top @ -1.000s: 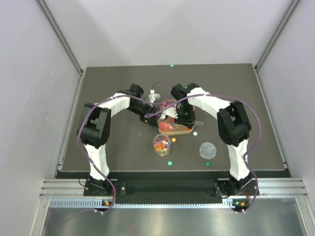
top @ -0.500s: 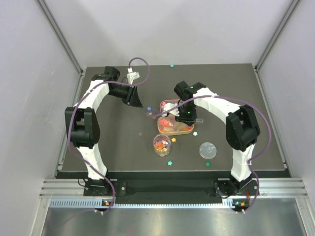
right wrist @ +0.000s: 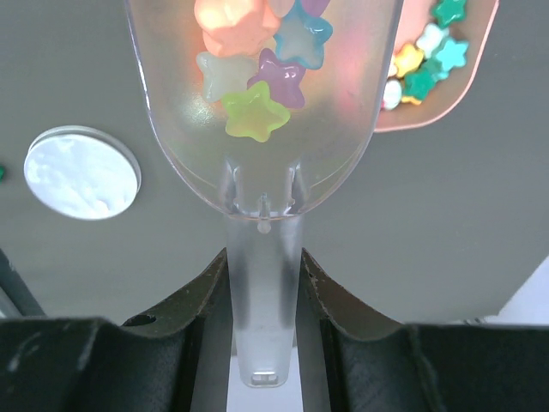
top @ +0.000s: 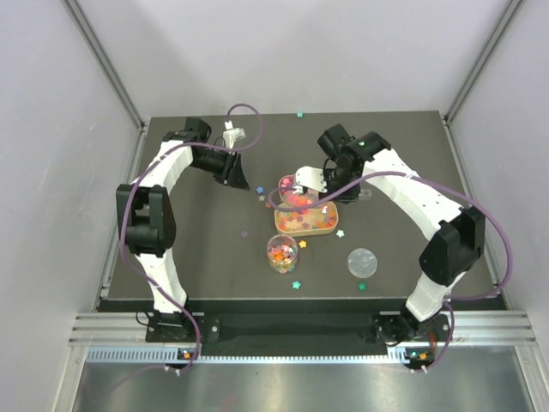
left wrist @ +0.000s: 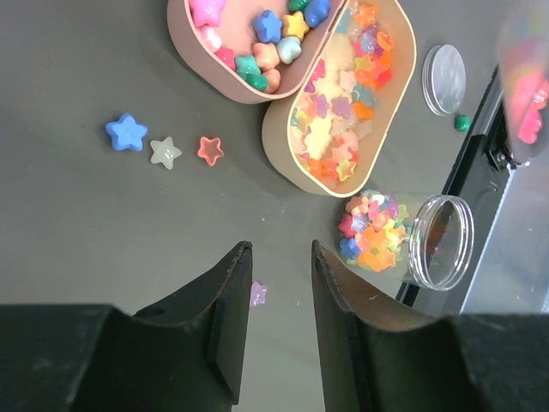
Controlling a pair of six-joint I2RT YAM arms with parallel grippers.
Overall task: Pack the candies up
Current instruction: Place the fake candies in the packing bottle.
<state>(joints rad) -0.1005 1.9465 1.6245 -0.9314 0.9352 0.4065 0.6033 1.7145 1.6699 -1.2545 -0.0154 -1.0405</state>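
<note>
Right pincer (right wrist: 262, 287): clamped tight on the handle of a clear scoop (right wrist: 262, 112), a finger pressed to each side.
Scoop load: a small heap of candies (right wrist: 257, 73) sits in the bowl, with yellow-green, purple, blue, pale and orange stars.
Scoop position: it is held with its bowl over the trays in the overhead view.
Left pincer (left wrist: 279, 292): fingers a narrow gap apart with nothing between them, hanging over bare counter to the left of the trays.
Pink dish (left wrist: 184, 51): holds blue, green, pink and yellow stars and touches the tan tray (left wrist: 279, 146).
Tan tray: filled with paler stars and some orange ones.
Jar (left wrist: 442, 240): clear, uncapped, near the tan tray, with a bright pile of candies inside.
Lid (left wrist: 444, 79): lies flat on the counter, apart from the jar.
Loose stars (left wrist: 165, 152): blue, pale and red in a row beside the pink dish; one faint purple star lies below the left pincer.
</note>
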